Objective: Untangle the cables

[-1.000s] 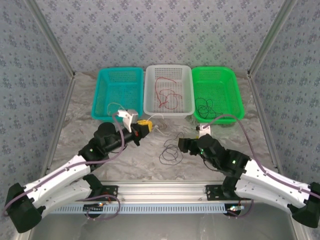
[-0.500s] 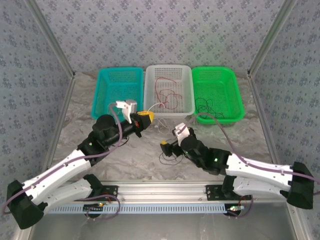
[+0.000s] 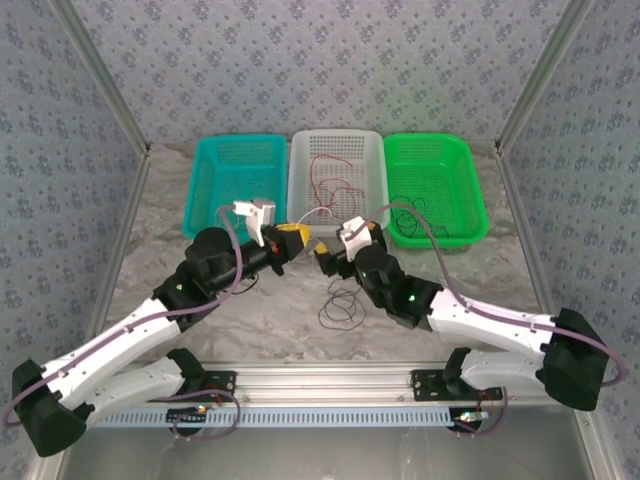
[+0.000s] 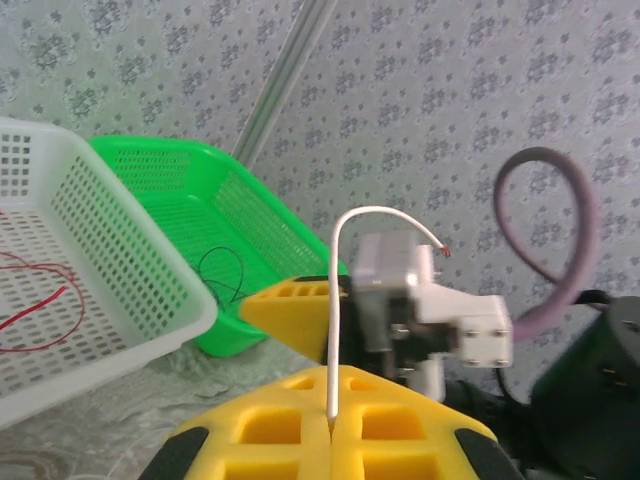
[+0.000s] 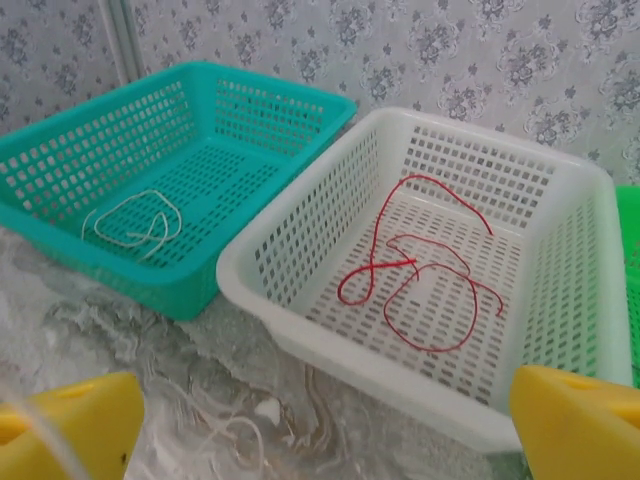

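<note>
Left gripper (image 4: 330,425) is pinched tight on a white cable (image 4: 334,300) that arcs upward, above the marbled table (image 3: 270,325) ringed by patterned walls (image 3: 320,60). Just right of it, the right gripper (image 3: 324,257) has moved forward and leftward since a second ago, fingers spread wide. Dark cable loops (image 3: 342,305) lie on the table nearer the bases. A red cable (image 5: 385,267) rests in the white basket (image 3: 337,135) behind.

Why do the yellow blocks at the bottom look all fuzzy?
Right wrist view: the right gripper's yellow fingers sit too close to the lens and blur, while the thin red cable in the white plastic basket looks sharp. Left wrist view: the left gripper's yellow fingers look soft too.
</note>
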You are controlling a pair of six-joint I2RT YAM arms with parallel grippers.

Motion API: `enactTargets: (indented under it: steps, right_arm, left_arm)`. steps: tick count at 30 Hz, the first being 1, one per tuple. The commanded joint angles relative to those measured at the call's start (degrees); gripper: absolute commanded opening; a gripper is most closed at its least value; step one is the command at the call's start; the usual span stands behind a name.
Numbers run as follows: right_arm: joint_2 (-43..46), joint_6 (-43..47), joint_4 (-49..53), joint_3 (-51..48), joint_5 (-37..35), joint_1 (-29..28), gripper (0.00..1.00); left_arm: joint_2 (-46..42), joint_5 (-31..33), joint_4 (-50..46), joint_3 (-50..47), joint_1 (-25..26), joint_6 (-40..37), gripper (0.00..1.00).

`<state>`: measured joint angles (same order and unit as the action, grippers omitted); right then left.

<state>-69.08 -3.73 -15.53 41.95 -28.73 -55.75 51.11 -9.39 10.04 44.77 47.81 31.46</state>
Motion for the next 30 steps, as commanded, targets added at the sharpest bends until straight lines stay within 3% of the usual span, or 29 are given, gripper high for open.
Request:
enactTargets:
  steps: [1, 9, 14, 18, 24, 30]
  right_arm:
    - [-2.6, 0.9, -4.7, 3.3, 3.9, 1.2, 0.83]
    - [-7.6, -1.0, -6.1, 4.7, 3.7, 2.5, 0.5]
    - [-8.2, -2.1, -6.0, 4.7, 4.3, 4.1, 0.48]
    - [-8.0, -4.0, -4.8, 4.3, 5.9, 5.8, 0.4]
    - [-8.2, -8.3, -3.2, 3.4, 11.9, 9.0, 0.31]
    - [-8.0, -9.6, -0.2, 3.0, 15.7, 10.5, 0.3]
  left_arm:
    - [-1.6, -0.1, 0.8, 2.9, 0.6, 2.0, 0.02]
    - [-3.4, 0.6, 3.6, 4.3, 0.5, 5.1, 0.03]
    - [-4.4, 0.3, 4.0, 5.7, 0.5, 5.8, 0.04]
    - [-5.2, 0.9, 3.8, 6.9, 0.5, 5.4, 0.04]
    - [-5.3, 1.4, 3.1, 10.5, 0.5, 3.7, 0.05]
    - [-5.3, 1.6, 2.2, 13.7, 0.6, 1.7, 0.06]
